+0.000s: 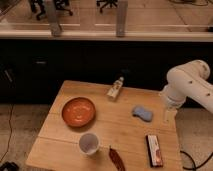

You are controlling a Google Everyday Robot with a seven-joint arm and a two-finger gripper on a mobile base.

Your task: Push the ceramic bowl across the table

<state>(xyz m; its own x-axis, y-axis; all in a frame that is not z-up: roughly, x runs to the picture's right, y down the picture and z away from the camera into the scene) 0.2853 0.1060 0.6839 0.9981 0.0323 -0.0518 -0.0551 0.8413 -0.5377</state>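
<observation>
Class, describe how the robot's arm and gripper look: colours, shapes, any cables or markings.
The arm is cream-white, built of smooth, thick, rounded housings joined at bulbous joints. A few small dark dots but no cables show on it. The gripper, hanging by the right edge of the table, is a slim, pale piece of the same colour.

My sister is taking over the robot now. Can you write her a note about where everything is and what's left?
Hand: hangs at the right edge of the table, next to the blue sponge and far from the bowl.
Bowl: upright on the left part of the table, with a white cup just in front of it.
Done: nothing yet; the hand is not at the bowl.
Left: bring the hand to the bowl and push it across the table.
</observation>
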